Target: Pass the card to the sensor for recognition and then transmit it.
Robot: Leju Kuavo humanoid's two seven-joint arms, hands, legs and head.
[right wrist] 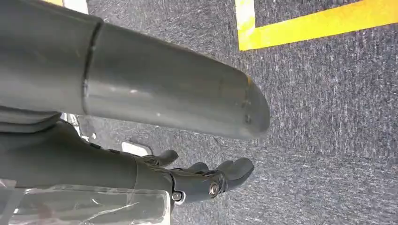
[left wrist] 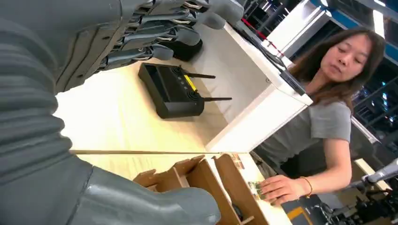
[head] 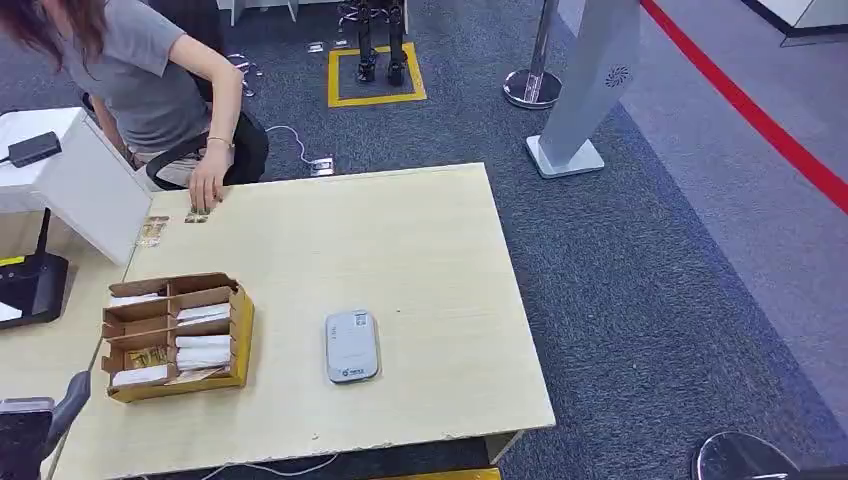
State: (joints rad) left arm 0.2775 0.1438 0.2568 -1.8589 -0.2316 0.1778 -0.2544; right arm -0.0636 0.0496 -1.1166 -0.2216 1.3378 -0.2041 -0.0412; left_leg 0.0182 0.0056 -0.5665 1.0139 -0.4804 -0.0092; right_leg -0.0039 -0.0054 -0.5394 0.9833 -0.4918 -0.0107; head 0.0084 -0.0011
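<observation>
Here, from my head, I am looking down on the pale wooden tabletop [head: 400, 250], where a small grey rounded card sensor [head: 351, 346] is lying flat near the front edge, about midway along it. A brown cardboard divided tray [head: 178, 335] is sitting near the front left corner, with white cards [head: 203, 349] lying in its compartments. Near the far left corner a person in a grey shirt [head: 150, 80] is leaning in, their hand [head: 208, 185] resting on a small patterned card [head: 196, 215]; a second small card [head: 152, 231] is lying just beside it at the left edge.

My left wrist camera is showing more closely the person's fingertips pressing on that card [left wrist: 255, 188], and a black remote controller with two antennas [left wrist: 171, 91] sitting on the adjoining table beside a white box [left wrist: 253, 89]. The tray's cardboard walls [left wrist: 206, 180] are standing between my left hand and the card.

My left hand [left wrist: 155, 33] is holding nothing, its fingers loosely apart and hanging in the air above the remote controller's table. My right hand [right wrist: 206, 178] is hanging over grey carpet [right wrist: 328, 131] with yellow tape lines [right wrist: 309, 26], fingers stretched out and slightly spread, touching nothing.
</observation>
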